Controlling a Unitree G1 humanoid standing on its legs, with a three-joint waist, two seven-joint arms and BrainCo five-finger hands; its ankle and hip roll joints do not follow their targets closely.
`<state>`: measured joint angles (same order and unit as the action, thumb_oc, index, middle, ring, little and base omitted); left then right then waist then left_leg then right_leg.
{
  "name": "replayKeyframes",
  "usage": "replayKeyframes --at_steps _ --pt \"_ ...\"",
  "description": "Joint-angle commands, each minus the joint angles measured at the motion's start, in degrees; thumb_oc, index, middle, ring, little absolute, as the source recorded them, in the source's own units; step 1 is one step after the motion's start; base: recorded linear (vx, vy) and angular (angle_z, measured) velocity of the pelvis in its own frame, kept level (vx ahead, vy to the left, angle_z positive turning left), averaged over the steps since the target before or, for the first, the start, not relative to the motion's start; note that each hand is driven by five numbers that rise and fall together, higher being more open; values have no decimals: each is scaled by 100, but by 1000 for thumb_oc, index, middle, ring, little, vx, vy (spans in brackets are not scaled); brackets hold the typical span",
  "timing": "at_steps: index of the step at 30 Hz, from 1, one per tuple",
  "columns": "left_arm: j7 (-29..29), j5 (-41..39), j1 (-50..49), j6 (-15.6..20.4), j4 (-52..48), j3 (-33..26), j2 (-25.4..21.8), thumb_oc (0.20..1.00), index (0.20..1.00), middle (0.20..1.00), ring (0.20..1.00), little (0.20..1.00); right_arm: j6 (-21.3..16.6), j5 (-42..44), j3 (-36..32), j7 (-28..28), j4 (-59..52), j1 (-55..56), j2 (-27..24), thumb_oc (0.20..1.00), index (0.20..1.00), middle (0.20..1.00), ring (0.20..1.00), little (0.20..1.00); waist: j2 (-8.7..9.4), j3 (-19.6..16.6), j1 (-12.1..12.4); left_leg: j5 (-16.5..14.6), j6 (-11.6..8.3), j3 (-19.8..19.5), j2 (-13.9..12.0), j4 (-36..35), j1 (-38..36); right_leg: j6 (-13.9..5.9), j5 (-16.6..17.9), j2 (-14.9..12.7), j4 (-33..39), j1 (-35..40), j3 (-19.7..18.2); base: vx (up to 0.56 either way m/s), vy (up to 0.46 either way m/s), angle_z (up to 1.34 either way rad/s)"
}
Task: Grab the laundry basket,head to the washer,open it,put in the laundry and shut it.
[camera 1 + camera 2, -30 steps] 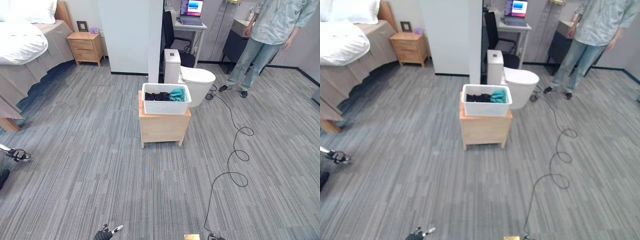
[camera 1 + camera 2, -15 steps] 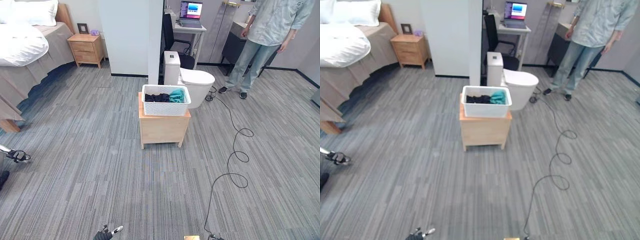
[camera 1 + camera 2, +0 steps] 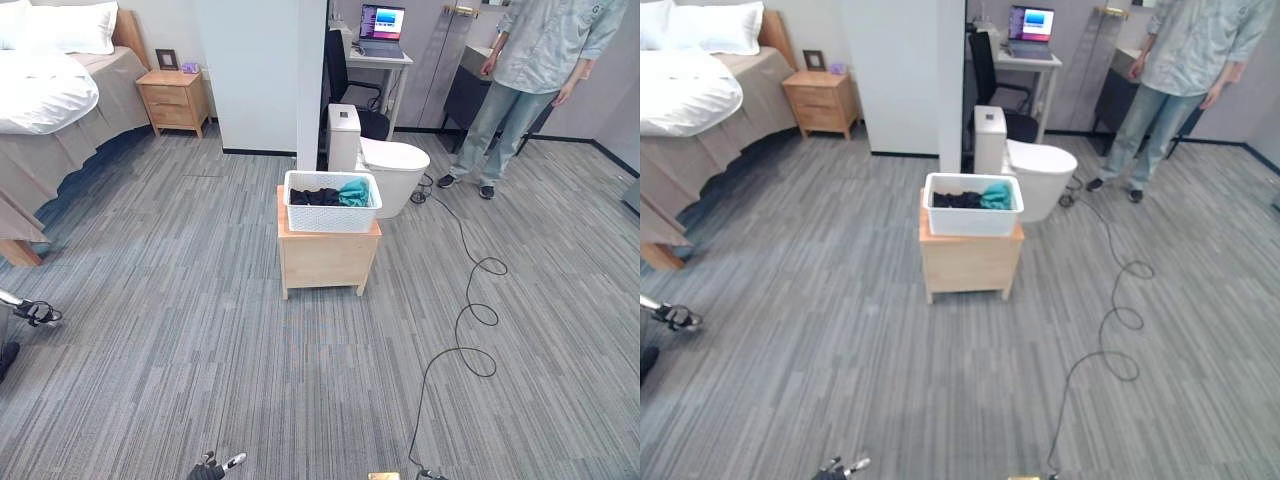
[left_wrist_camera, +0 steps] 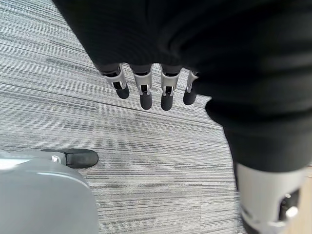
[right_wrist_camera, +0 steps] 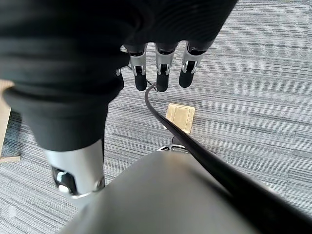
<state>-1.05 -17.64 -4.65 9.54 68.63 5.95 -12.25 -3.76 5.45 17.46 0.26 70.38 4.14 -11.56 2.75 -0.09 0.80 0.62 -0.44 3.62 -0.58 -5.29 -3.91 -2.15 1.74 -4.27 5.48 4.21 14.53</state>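
Note:
The white laundry basket [image 3: 331,211] stands on a small wooden cabinet [image 3: 325,258] in the middle of the room, some way ahead of me. Dark clothes and a teal piece [image 3: 354,189] lie in it. My left hand [image 3: 208,468] hangs low at the bottom edge of the left eye view, far from the basket. In the left wrist view its fingers [image 4: 146,90] point down at a slant over the carpet and hold nothing. My right hand [image 5: 161,73] also hangs over the carpet with straight, empty fingers.
A white toilet [image 3: 390,160] stands just behind the cabinet, beside a white wall pillar [image 3: 260,75]. A person [image 3: 530,80] stands at the back right. A bed [image 3: 50,100] and a nightstand [image 3: 172,97] are at the left, a desk with a laptop [image 3: 380,30] behind. A brass floor plate [image 5: 180,117] lies near my right hand.
The whole picture has shifted very slightly, so the camera moved a little. The basket and cabinet stay where they were, and both hands still hang empty.

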Motion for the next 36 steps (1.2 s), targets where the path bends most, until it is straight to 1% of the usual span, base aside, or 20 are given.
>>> replayKeyframes --at_steps 1,7,10,11,12,13,15,17,19,21,23,26,27,29,30,31,32,34,35,36 --pt "4 -116 443 147 356 136 -5 1000 1000 1000 1000 1000 -13 103 22 42 320 -145 -169 1000 1000 1000 1000 1000 -153 95 1 -334 -485 -243 -518 29 -75 -613 -382 -464 -48 147 -76 -5 -37 0" --pt "6 -191 457 146 323 114 -38 1000 1000 1000 1000 1000 -17 191 12 80 326 -172 -169 1000 1000 1000 1000 1000 -160 188 39 -211 -552 -233 -671 29 -70 -513 -453 -334 -48 139 -131 -2 -75 0" --pt "13 -273 487 136 277 113 -62 1000 1000 1000 1000 1000 -30 264 -5 77 311 -204 -184 1000 1000 1000 1000 1000 -130 320 48 -218 -619 -281 -758 418 172 -388 -504 -247 -48 155 -210 -49 -134 3" --pt "58 -340 475 117 237 115 -65 1000 1000 1000 1000 1000 -78 424 -60 77 229 -246 -242 1000 1000 1000 1000 1000 -84 555 67 -100 -721 -395 -806 1550 724 -185 -585 -127 -48 240 -226 -116 -255 27" --pt "57 -417 507 92 169 119 -70 1000 1000 1000 1000 1000 -106 548 -92 48 65 -288 -319 1000 1000 1000 1000 1000 -54 847 103 477 -761 -683 -772 2809 1502 -35 -614 -55 -99 259 -188 -117 -254 32" --pt "57 -417 509 91 169 119 -70 1000 1000 1000 1000 1000 -105 548 -93 48 65 -289 -320 1000 1000 1000 1000 1000 -65 842 90 465 -763 -703 -777 2842 1532 -34 -615 -44 -101 251 -175 -100 -143 31" --pt "41 -437 515 98 178 102 -45 1000 1000 1000 1000 1000 -114 629 -77 38 -38 -350 -392 1000 1000 1000 1000 1000 -17 998 60 592 -681 -598 -795 3585 2038 6 -655 -9 -85 263 -135 17 -98 -24" --pt "23 -572 511 120 113 46 -37 1000 1000 1000 1000 1000 -93 639 -50 7 -42 -365 -429 1000 1000 1000 1000 1000 2 1052 82 498 -611 -197 -875 3322 2323 30 -757 26 -48 301 -92 146 -65 -14" --pt "36 -684 472 135 33 -6 -12 1000 1000 1000 1000 1000 -97 665 -68 -9 -20 -363 -459 1000 1000 1000 1000 1000 23 1027 205 185 -491 51 -712 2609 2496 -29 -903 30 -48 321 -128 248 39 20" --pt "37 -683 402 147 66 -21 15 1000 1000 1000 1000 1000 -116 646 -51 -13 -18 -351 -473 1000 1000 1000 1000 1000 -2 941 324 450 -502 99 -648 1570 2485 -93 -1055 98 -48 387 -159 353 91 21" --pt "38 -682 353 159 145 -61 33 1000 1000 1000 1000 1000 -141 600 -25 -24 -1 -334 -469 1000 1000 1000 1000 1000 7 889 476 654 -588 -19 -669 897 2763 -140 -1290 147 -48 618 -185 486 81 -1" --pt "33 -664 270 138 280 -162 23 1000 1000 1000 1000 1000 -137 544 -42 -9 49 -324 -421 1000 1000 1000 1000 1000 84 829 613 883 -623 -29 -731 677 2793 -244 -1497 90 -105 1046 -345 549 110 -25" --pt "44 -660 219 118 323 -254 -33 1000 1000 1000 1000 1000 -100 452 -26 37 81 -303 -367 1000 1000 1000 1000 1000 145 778 727 1039 -572 -64 -699 1160 2959 -284 -1587 -57 -383 1204 -408 759 187 -52" --pt "45 -674 218 120 341 -309 -81 1000 1000 1000 1000 1000 -92 423 -28 61 95 -295 -347 1000 1000 1000 1000 1000 187 746 793 948 -500 -64 -647 1375 2985 -316 -1623 -160 -613 1203 -413 457 155 -57" --pt "58 -657 206 109 339 -350 -114 1000 1000 1000 1000 1000 -93 397 -26 93 90 -294 -322 1000 1000 1000 1000 1000 265 718 872 782 -373 8 -548 1598 2978 -422 -1499 -312 -998 1128 -393 645 292 -65" --pt "42 -637 287 95 283 -330 -194 1000 1000 1000 1000 1000 -124 310 25 87 15 -348 -344 1000 1000 1000 1000 1000 378 765 852 397 -102 121 -267 1755 2791 -630 -593 -574 -2252 619 -472 461 225 -70" --pt "42 -637 288 95 283 -329 -193 1000 1000 1000 1000 1000 -124 310 24 87 15 -348 -345 1000 1000 1000 1000 1000 372 753 856 404 -102 122 -275 1748 2800 -630 -584 -566 -2249 605 -478 442 248 -55" --pt "39 -594 373 111 -31 -181 -263 1000 1000 1000 1000 1000 -127 247 82 63 -158 -419 -405 1000 1000 1000 1000 1000 297 882 676 58 177 156 -36 1737 2495 -698 322 -571 -3715 -52 -699 344 232 -7" --pt "50 -583 417 103 -101 -112 -286 1000 1000 1000 1000 1000 -120 231 76 56 -189 -469 -443 1000 1000 1000 1000 1000 188 939 602 -37 262 148 -26 1696 2336 -714 428 -576 -4191 -389 -672 375 249 30" --pt "44 -596 452 108 -167 -67 -314 1000 1000 1000 1000 1000 -121 259 47 57 -207 -516 -458 1000 1000 1000 1000 1000 97 996 535 -138 339 172 -7 1603 2093 -774 521 -699 -4569 -661 -454 556 246 54"
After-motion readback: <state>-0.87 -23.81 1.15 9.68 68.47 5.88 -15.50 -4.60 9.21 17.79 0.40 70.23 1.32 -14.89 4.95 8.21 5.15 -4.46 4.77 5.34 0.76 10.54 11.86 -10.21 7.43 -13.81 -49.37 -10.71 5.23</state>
